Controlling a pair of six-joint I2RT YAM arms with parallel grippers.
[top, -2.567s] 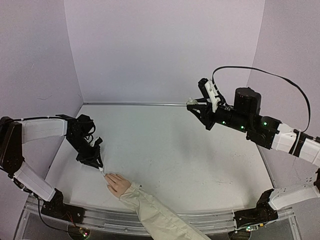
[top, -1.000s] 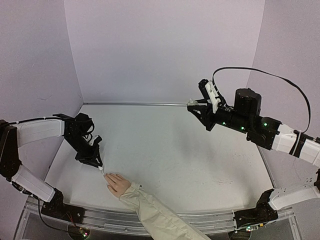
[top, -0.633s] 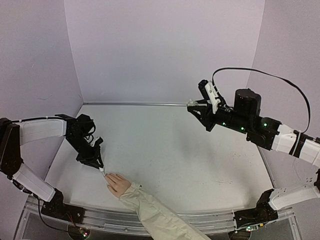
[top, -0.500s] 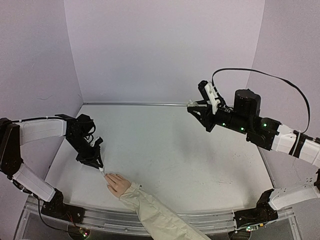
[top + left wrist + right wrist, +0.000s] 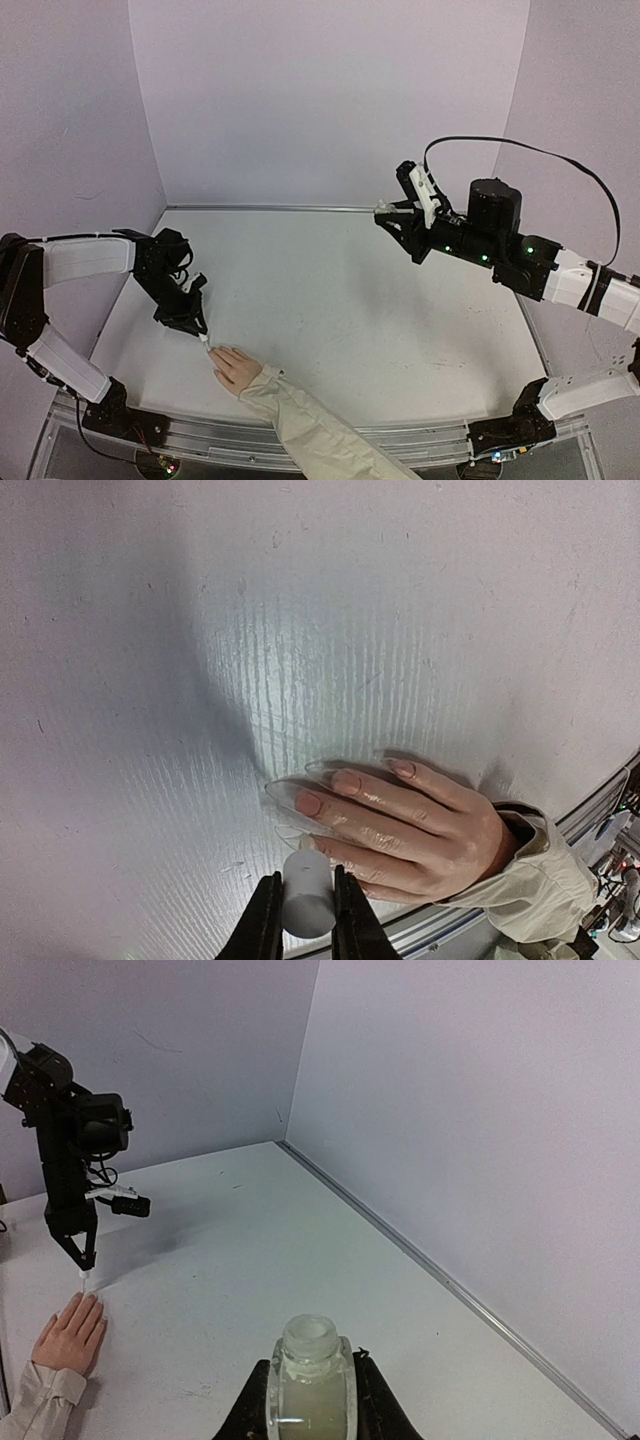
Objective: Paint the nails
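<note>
The hand lay flat, palm down, at the near left of the table, fingers pointing to the far left and its cream sleeve trailing off over the near edge. The nails were right there at the fingertips, pinkish with long clear tips sticking out past them. The left gripper was hanging just over those fingertips, clamped tight on a small white cap pointing down at the nails. From the left wrist cam the cap sat right beside one of the near fingers and blocked whatever was under it, so I couldn't tell if anything was touching a nail.

Way over on the far right, the right gripper was up in the air, well apart from the hand, pinching a little bottle upright. The neck was open and there was pale liquid inside.

Other stuff around: plain lilac walls on three sides, a black cable looping over the right arm, and a metal rail along the near edge where the arm bases were bolted. The sleeve crossed over that rail.
</note>
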